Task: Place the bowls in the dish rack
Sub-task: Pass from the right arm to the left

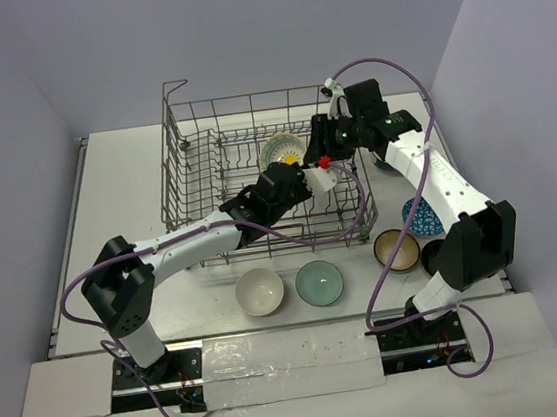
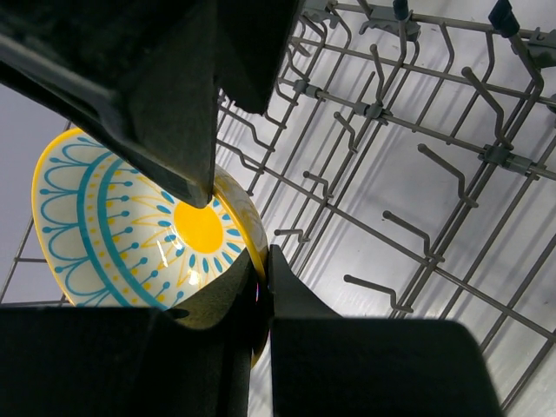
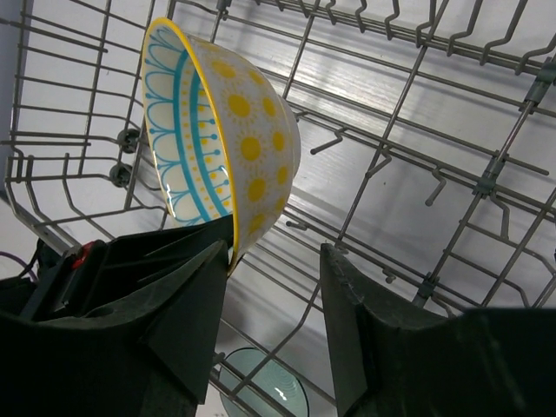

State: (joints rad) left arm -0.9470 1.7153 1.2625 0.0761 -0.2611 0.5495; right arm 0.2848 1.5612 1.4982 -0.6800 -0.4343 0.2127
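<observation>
The grey wire dish rack (image 1: 177, 180) stands mid-table. A yellow-rimmed white bowl with blue and yellow pattern (image 1: 282, 150) is held above its tines. My left gripper (image 1: 294, 168) reaches in from the near side and is shut on that bowl's rim; in the left wrist view the fingers (image 2: 287, 287) pinch the rim of the bowl (image 2: 130, 234). My right gripper (image 1: 323, 143) hangs open and empty just right of it; in the right wrist view (image 3: 274, 261) the bowl (image 3: 234, 122) sits beside its left finger. White (image 1: 260, 291), pale green (image 1: 319, 283), tan (image 1: 396, 249) and blue-patterned (image 1: 418, 217) bowls lie on the table.
Rack tines (image 2: 434, 165) and floor wires (image 3: 408, 130) lie below both grippers. The pale green bowl shows through the rack floor in the right wrist view (image 3: 261, 391). The right arm's base stands beside the tan and blue bowls. Walls close in on both sides.
</observation>
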